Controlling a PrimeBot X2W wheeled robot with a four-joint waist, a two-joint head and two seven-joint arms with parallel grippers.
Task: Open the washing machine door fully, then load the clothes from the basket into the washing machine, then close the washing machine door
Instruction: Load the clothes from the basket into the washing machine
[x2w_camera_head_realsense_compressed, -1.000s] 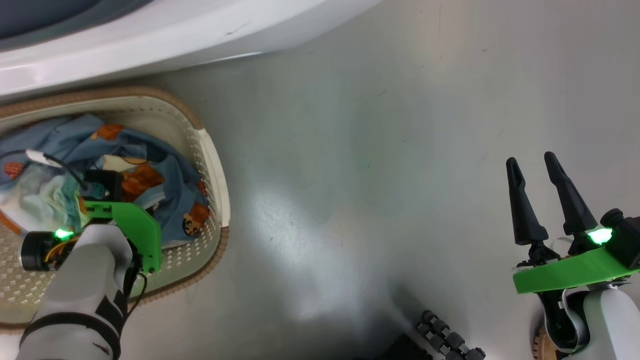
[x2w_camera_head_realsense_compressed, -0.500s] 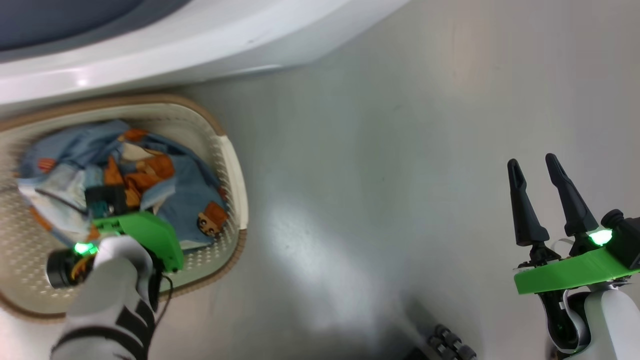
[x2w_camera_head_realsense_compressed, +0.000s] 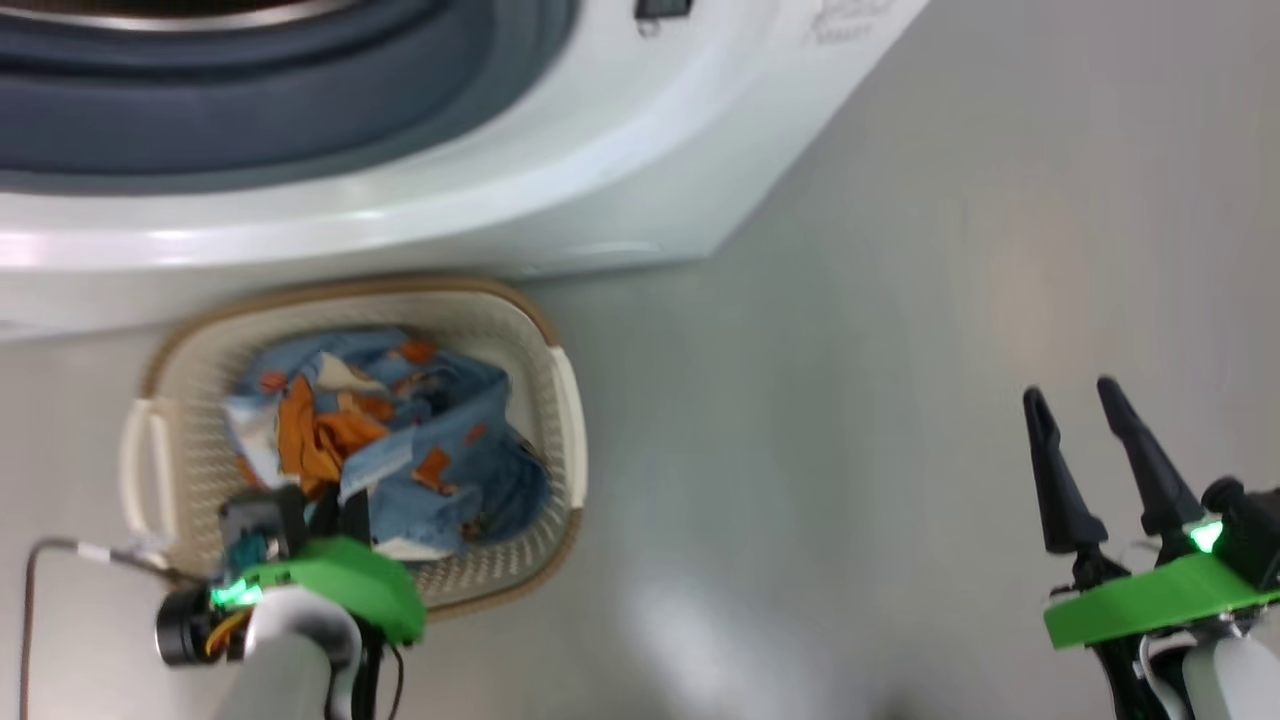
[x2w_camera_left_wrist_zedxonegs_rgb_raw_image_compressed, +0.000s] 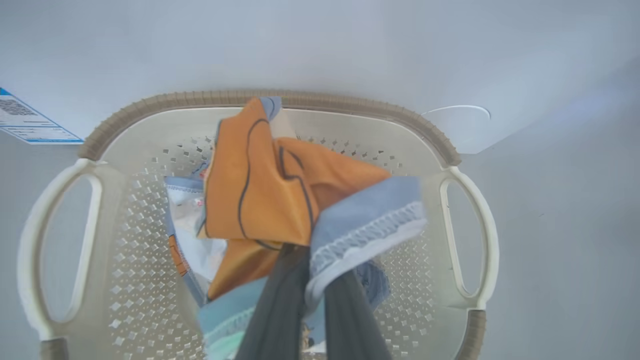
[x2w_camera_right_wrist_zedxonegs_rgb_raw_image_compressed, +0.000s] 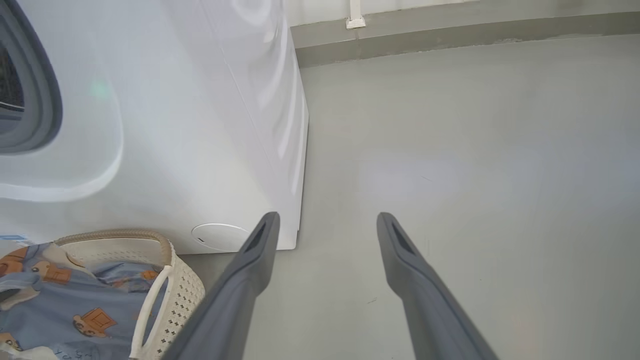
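One bunch of clothes (x2w_camera_left_wrist_zedxonegs_rgb_raw_image_compressed: 260, 195) is being pinched by the just-closed left gripper (x2w_camera_left_wrist_zedxonegs_rgb_raw_image_compressed: 310, 280) at the basket's (x2w_camera_left_wrist_zedxonegs_rgb_raw_image_compressed: 270, 97) near edge, for loading; the right gripper (x2w_camera_right_wrist_zedxonegs_rgb_raw_image_compressed: 326, 216) is being held wide, empty.

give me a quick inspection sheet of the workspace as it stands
surface: grey floor, glossy
job's things: basket on the floor before the washing machine, drum opening uncovered; clothes bunched, one fold raised over the basket
clutter: nothing seen
grippers: left pincer shut on the clothes; right pincer open over bare floor, holding nothing
cables: thin cable looping beside the left wrist
surroundings: wall base beyond the machine
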